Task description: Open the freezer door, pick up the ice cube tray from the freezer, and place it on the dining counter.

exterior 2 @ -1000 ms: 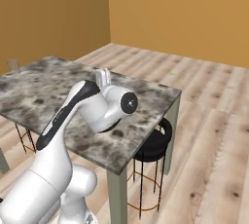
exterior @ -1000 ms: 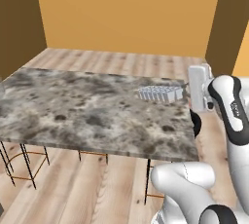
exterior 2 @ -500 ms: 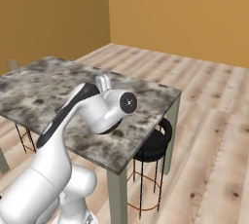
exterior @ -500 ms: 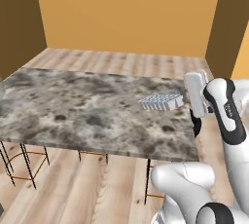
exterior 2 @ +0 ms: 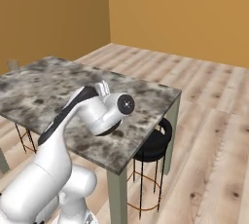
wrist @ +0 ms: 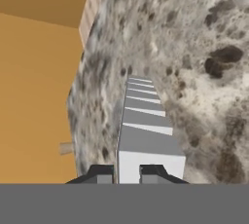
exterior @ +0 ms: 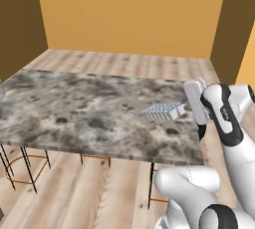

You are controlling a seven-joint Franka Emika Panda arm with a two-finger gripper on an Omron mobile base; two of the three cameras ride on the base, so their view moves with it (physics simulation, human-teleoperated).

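The ice cube tray (exterior: 164, 111), a pale grid of little cells with a grey rim, hangs tilted and low over the right end of the dining counter (exterior: 74, 113). My gripper (exterior: 185, 107) is shut on the tray's near end, with the white hand just behind it. In the hand view the tray (wrist: 145, 130) stretches away from between the two dark tips of my gripper (wrist: 127, 174), above the mottled dining counter (wrist: 194, 47). From the right base view the arm covers the tray, with the counter (exterior 2: 48, 82) behind it. Whether the tray touches the slab is unclear.
A black round stool (exterior 2: 154, 142) stands under the counter's right end. Thin wire stool frames (exterior: 20, 168) stand below its left side. Orange walls close off the wooden floor at the back, and the counter's right edge lies close to the hand.
My gripper has come down with the ice cube tray, lowering it toward the counter top and a little nearer to the front edge. The grip is unchanged.
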